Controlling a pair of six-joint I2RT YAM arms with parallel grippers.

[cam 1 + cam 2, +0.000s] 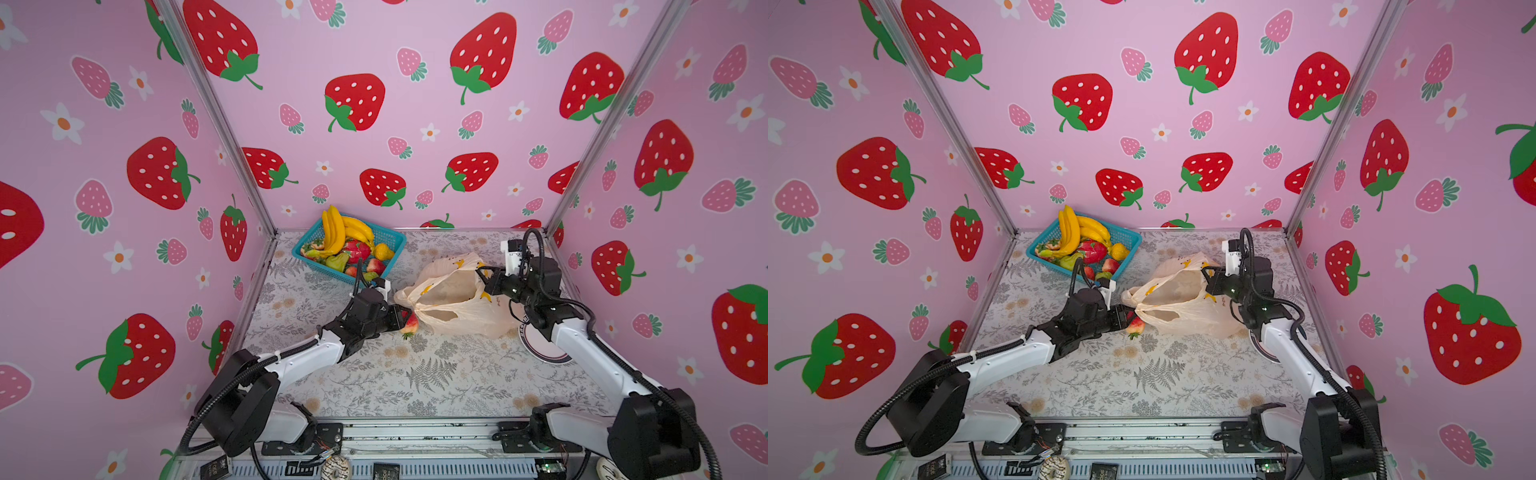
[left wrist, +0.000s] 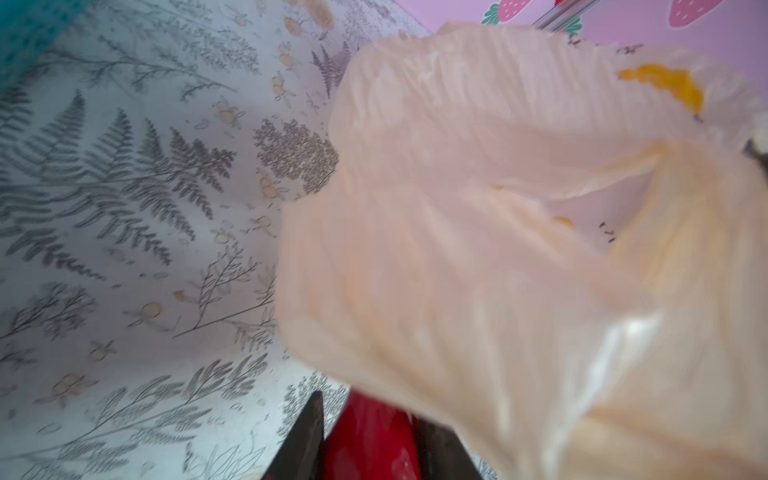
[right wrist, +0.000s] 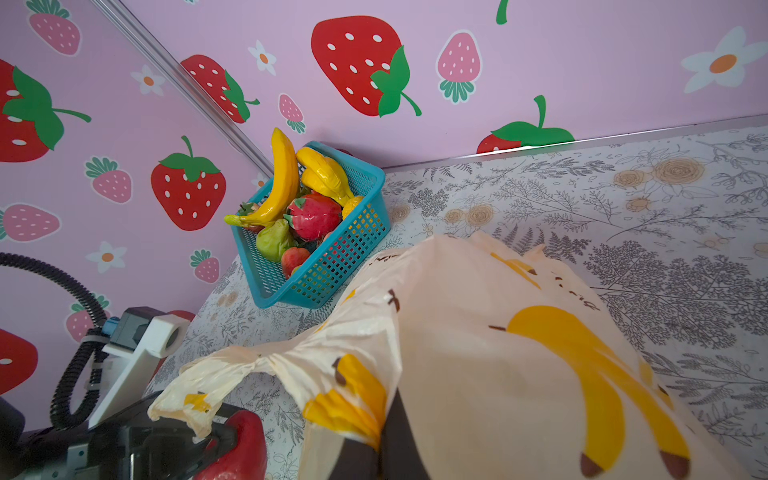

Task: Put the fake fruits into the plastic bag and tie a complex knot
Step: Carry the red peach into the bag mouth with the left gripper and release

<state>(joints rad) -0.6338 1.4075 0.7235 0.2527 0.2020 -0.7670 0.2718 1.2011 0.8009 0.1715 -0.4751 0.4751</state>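
Note:
The plastic bag (image 1: 453, 301) (image 1: 1179, 301) lies on the floral table with its mouth facing left. My right gripper (image 1: 482, 272) (image 3: 384, 419) is shut on the bag's far rim and lifts it, so the bag (image 3: 478, 353) stays open. My left gripper (image 1: 404, 316) (image 2: 365, 415) is shut on a red strawberry (image 1: 410, 325) (image 2: 365, 444) at the bag's near handle loop (image 3: 199, 399), just outside the mouth. More fake fruits fill the teal basket (image 1: 397, 241): bananas (image 1: 336, 232), dragon fruit (image 1: 356, 250), a green pear (image 1: 337, 262). The knot is not in view.
The teal basket (image 3: 332, 270) stands in the back left corner against the pink walls. A round white plate with a dark rim (image 1: 540, 347) lies under my right arm. A metal rail (image 1: 415, 434) runs along the table's front edge.

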